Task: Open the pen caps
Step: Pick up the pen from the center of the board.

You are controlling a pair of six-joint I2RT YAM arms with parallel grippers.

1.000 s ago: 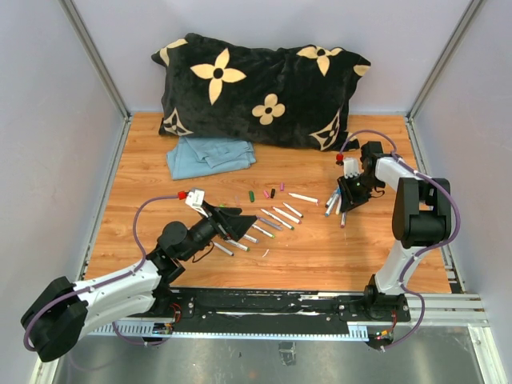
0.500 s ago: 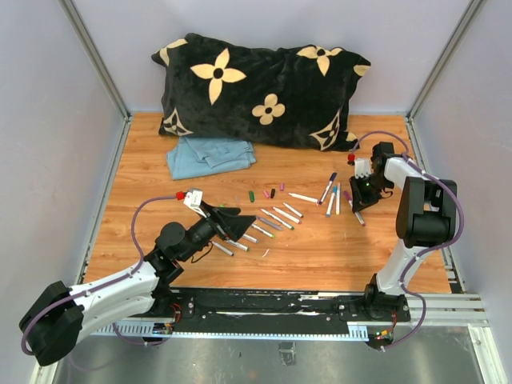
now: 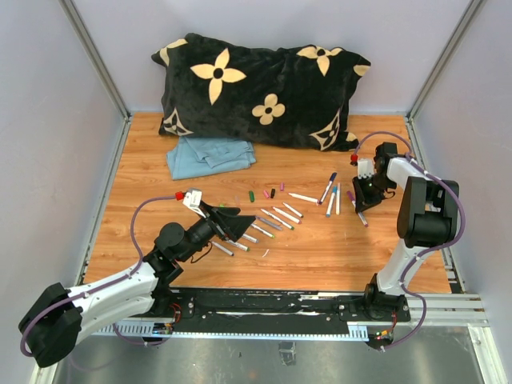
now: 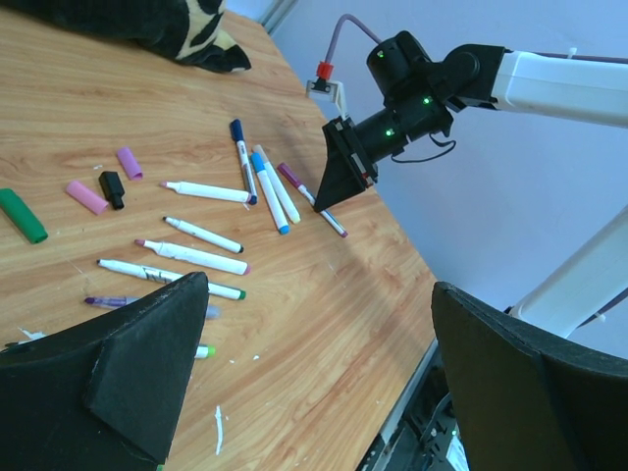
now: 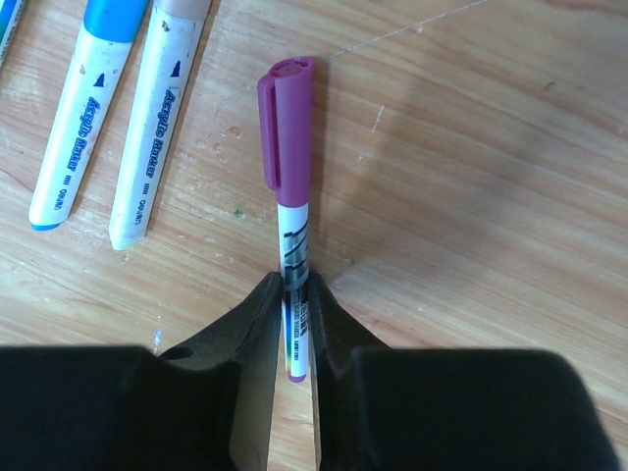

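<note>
Purple cap pointing away from right end effector pinching its pen; left end effector spread.

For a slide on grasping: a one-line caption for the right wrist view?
Right gripper shut on the barrel of a pen, purple cap on, lying on the wooden table.

Four loose pen caps, four capped pens, one pillow, one cloth.

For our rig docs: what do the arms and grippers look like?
The left arm and right arm have white links and black joints. The left gripper and right gripper carry black wedge-shaped fingers. A purple cable loops to a red-tipped plug at each wrist.
</note>
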